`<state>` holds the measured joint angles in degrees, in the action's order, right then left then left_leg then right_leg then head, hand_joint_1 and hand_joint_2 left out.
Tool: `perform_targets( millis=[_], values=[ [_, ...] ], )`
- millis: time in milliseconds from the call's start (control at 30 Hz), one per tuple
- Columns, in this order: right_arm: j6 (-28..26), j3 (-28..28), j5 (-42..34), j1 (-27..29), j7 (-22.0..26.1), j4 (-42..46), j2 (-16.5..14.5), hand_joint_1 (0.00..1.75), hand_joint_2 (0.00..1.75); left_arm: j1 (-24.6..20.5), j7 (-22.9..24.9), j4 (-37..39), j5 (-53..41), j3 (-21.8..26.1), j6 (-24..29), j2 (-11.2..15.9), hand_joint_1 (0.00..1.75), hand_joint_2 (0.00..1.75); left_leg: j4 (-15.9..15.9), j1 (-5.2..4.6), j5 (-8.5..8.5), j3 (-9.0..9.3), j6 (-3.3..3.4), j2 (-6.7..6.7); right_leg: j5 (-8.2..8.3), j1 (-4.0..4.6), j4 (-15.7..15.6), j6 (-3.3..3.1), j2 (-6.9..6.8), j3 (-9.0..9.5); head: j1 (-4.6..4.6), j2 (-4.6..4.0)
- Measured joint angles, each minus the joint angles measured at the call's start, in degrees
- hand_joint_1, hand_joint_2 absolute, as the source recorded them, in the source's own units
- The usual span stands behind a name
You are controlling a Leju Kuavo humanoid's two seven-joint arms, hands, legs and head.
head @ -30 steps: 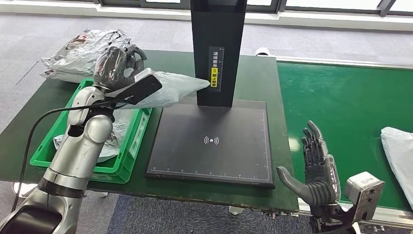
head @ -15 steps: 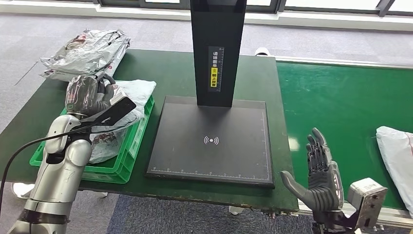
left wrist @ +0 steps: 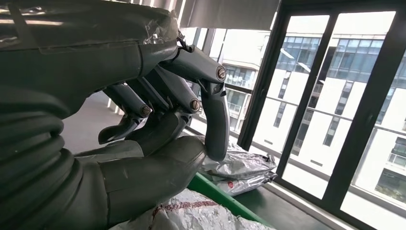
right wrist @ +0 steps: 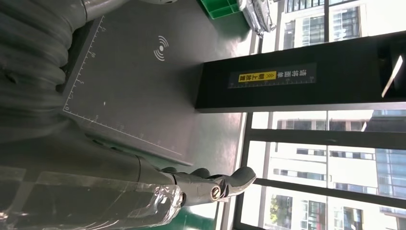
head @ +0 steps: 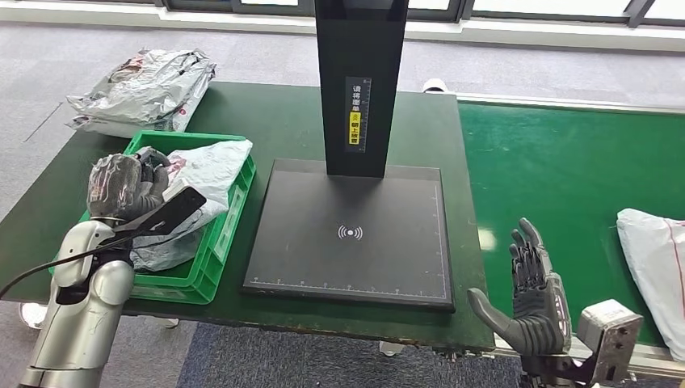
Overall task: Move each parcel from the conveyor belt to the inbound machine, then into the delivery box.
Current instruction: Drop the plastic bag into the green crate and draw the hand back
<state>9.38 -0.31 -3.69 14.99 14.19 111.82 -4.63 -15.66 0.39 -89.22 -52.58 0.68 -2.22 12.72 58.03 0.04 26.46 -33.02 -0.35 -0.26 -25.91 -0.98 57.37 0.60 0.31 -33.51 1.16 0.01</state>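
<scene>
A grey carpeted floor point(head: 501, 65) runs past tall windows point(left wrist: 335, 96) that look out on office blocks. On it stands a dark green table point(head: 275, 121), and beside that, to the right, a bright green belt point(head: 582, 170). A black scanner point(head: 355, 230) with an upright post sits mid-table. Left of it a green box point(head: 206, 271) holds a white parcel point(head: 206, 166); the left hand point(head: 121, 186) hovers over it, fingers curled, holding nothing. More bags point(head: 145, 85) lie at the far corner. Another parcel point(head: 654, 267) rests on the belt's right edge. The right hand point(head: 529, 299) is spread wide, empty, between scanner and belt.
</scene>
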Motion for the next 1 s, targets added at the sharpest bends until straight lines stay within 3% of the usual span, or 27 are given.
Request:
perform_targets(
  millis=[333, 367, 467, 500, 733, 1000],
  values=[
    [1.0, -0.9, 0.0, 0.0, 0.0, 0.0, -0.3, 0.0, 1.75, 1.6, 1.0, 0.9, -1.1, 6.8, 1.1, 0.4, 1.75, 1.75, 0.0, 0.03, 0.0, -0.01, -0.01, 0.0, -0.01, 0.02, 0.0, -0.01, -0.01, -0.02, -0.01, 0.01],
    [1.1, -1.0, 0.0, 0.0, 0.0, 0.0, -0.3, 0.0, 1.75, 1.5, 1.1, 1.5, -1.3, 7.4, 1.4, 0.4, 1.5, 1.75, 0.0, 0.03, 0.0, -0.01, -0.01, -0.01, -0.01, 0.02, 0.0, -0.01, -0.01, -0.02, -0.01, 0.01],
    [1.4, -1.1, 0.0, -0.2, -0.2, 0.0, -0.3, 0.0, 1.75, 0.8, 0.9, 3.9, -2.0, 9.2, 2.7, 0.5, 0.19, 1.75, 0.0, 0.03, -0.01, 0.0, -0.01, -0.01, 0.0, 0.03, 0.0, -0.01, -0.01, -0.01, -0.02, -0.01],
    [1.5, -1.2, 0.0, -0.3, -0.3, 0.0, -0.3, 0.0, 1.75, 0.5, 0.8, 4.8, -2.2, 9.7, 3.1, 0.5, 0.0, 1.75, 0.0, 0.03, -0.01, 0.0, -0.01, -0.02, 0.0, 0.03, 0.0, -0.01, -0.02, -0.01, -0.02, -0.01],
    [2.0, -1.3, -0.1, -1.2, -0.8, 0.0, -0.4, 0.0, 1.75, -2.0, -0.9, 10.5, -1.5, 11.1, 3.4, 0.4, 0.0, 1.75, 0.0, 0.03, -0.02, 0.0, -0.02, -0.01, 0.01, 0.02, 0.0, -0.02, -0.02, 0.0, -0.01, 0.0],
    [2.2, -1.6, -0.1, -1.9, -0.9, 0.0, -0.6, 0.0, 1.75, -2.7, -2.4, 12.0, 1.4, 11.1, 2.4, -0.3, 0.0, 1.75, 0.0, 0.03, -0.02, 0.0, -0.02, -0.01, 0.01, 0.03, 0.0, -0.02, -0.01, -0.02, -0.02, 0.0]
  ],
)
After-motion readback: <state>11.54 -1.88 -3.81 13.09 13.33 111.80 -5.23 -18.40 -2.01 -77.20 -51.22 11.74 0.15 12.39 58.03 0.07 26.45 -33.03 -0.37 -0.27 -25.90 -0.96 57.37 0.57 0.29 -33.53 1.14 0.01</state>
